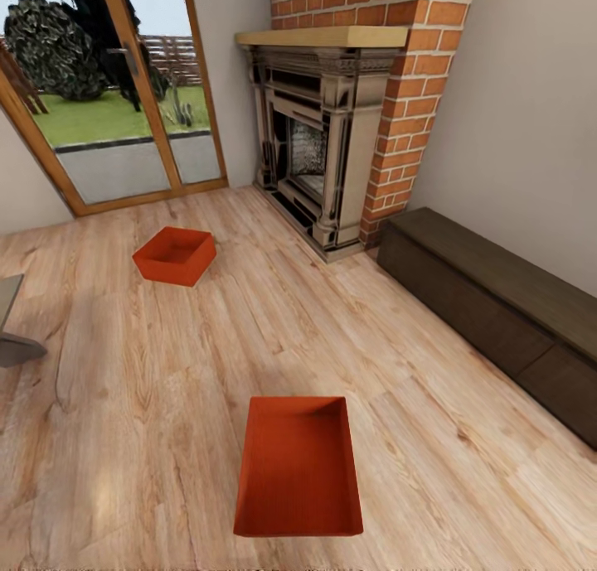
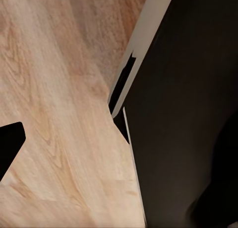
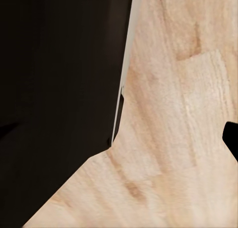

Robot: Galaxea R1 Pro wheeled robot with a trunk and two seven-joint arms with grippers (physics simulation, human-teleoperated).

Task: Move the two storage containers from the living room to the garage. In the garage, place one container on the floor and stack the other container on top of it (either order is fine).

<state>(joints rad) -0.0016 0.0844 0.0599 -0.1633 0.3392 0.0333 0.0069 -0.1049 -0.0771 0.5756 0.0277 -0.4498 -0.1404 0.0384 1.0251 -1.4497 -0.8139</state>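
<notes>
- Light wood planks run across the whole living room, and everything the task wants sits on them, not yet carried anywhere
- At far left of the head view, a grey furniture edge pokes in, with glass doors behind it giving onto grass and a fence
- Left of centre and further off lies the far container, an orange-red open bin turned at an angle to the planks, standing near the glass doors
- Centre and closest lies the near container, same colour, open side up, empty, its long axis running straight away from the robot toward the brick fireplace
- Right of that, a long low dark bench runs along the plain wall
- Count: two containers, well apart from each other, neither stacked nor touching; one fireplace, one bench
- The relation that matters, as I judge it: the near container lies dead ahead and low, about midway between the two arms, so neither arm is clearly nearer; its short near wall faces the robot and looks the natural edge to take
- Each wrist view looks down on plank floor beside a dark body panel, with just a black sliver at the frame edge; whether either claw is apart or together, I cannot tell
- Judged stage: the very start, with approach and first pick-up both ahead
</notes>
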